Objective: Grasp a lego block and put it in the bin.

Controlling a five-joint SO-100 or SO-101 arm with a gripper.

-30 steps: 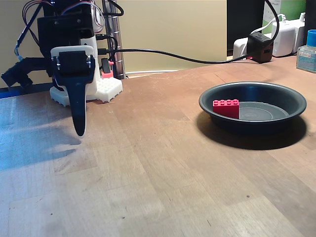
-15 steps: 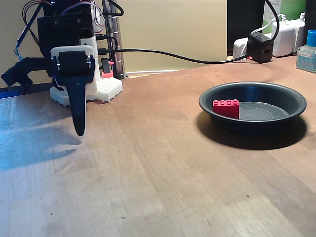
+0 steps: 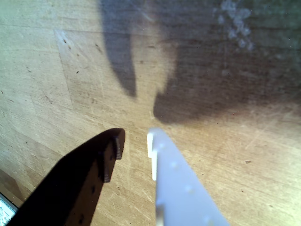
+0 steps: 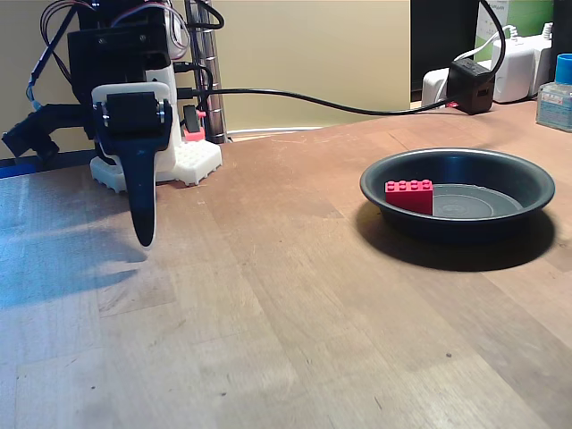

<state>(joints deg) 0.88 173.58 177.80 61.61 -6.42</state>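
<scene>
Red lego block sits inside the bin; the gripper hangs over bare table, narrowly parted, holding nothing.

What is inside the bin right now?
In the fixed view, the lego block sits inside the bin, at its left side. The near rim hides the block's base and part of the floor.

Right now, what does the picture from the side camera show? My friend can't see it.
A small red lego block sits inside a round dark metal pan on the right of a wooden table. On the left, the robot arm's fingers point down at the tabletop, holding nothing.
</scene>
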